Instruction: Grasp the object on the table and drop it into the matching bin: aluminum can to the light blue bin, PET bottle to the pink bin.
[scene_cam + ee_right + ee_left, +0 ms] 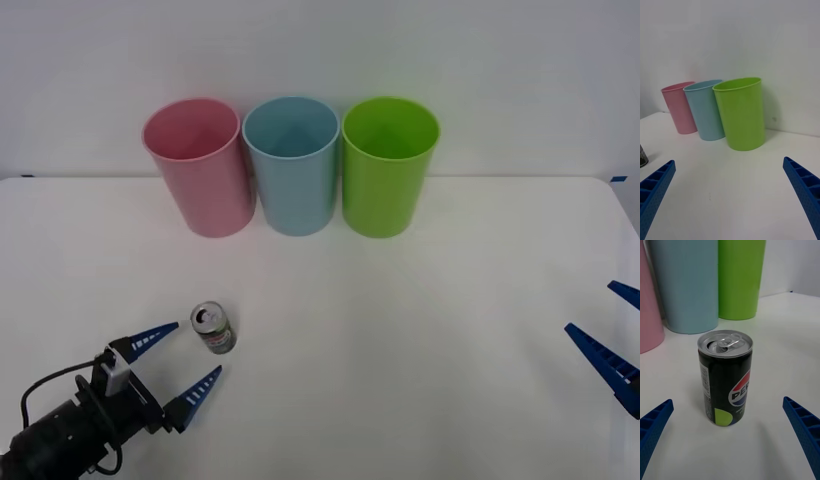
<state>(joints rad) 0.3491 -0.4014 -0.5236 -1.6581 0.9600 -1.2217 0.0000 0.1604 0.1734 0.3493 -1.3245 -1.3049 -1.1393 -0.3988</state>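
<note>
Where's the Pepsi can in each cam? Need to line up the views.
Front view: Pepsi can stands upright on the white table, lower left, just ahead of the open left end effector.
Left wrist view: can stands centred, upright, logo visible.
Right wrist view: a sliver of the can at the picture's edge.
Shared landmark: the light blue bin, middle of the three bins.

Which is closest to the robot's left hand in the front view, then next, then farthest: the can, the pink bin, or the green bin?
From the left hand, open at the table's near left:
1. The can, standing right beside its fingertips.
2. The pink bin, far back, leftmost in the row.
3. The green bin, far back, rightmost.
</note>
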